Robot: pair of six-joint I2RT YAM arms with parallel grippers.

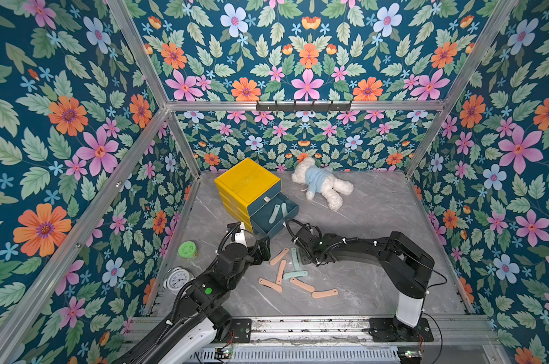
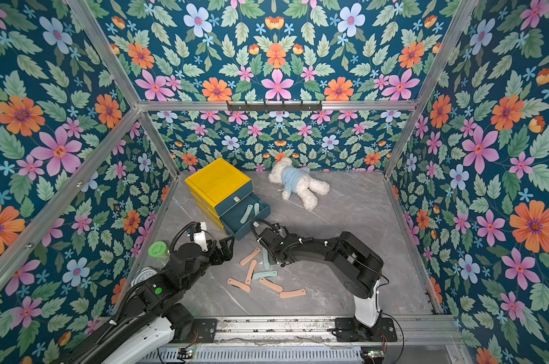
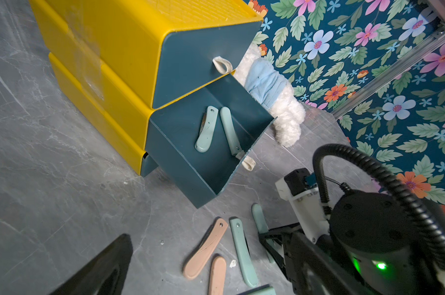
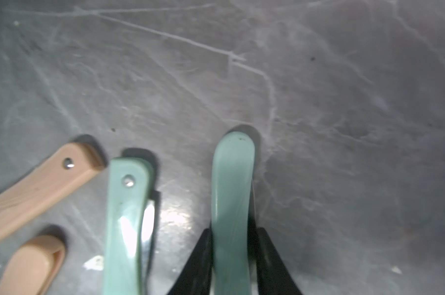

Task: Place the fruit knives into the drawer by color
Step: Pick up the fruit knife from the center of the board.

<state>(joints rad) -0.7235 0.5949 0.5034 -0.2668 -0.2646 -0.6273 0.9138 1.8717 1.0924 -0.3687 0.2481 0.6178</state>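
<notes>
The yellow drawer unit (image 1: 246, 181) stands at the back left with its teal middle drawer (image 1: 268, 223) pulled out. Two pale teal fruit knives (image 3: 206, 129) lie in that drawer. Several salmon pink knives (image 1: 279, 256) and teal knives (image 1: 295, 274) are scattered on the grey table in front of it. My right gripper (image 4: 233, 255) is down at the table, its black fingers (image 4: 198, 260) pressed against both sides of a teal fruit knife (image 4: 233, 191). Another teal knife (image 4: 125, 217) lies just beside it. My left gripper (image 1: 264, 249) hangs open and empty just left of the pile, near the drawer's front corner.
A white teddy bear in a blue shirt (image 1: 322, 184) lies at the back, right of the drawer unit. A green-lidded jar (image 1: 187, 250) and a white alarm clock (image 1: 178, 279) stand by the left wall. Both arms crowd the pile from either side.
</notes>
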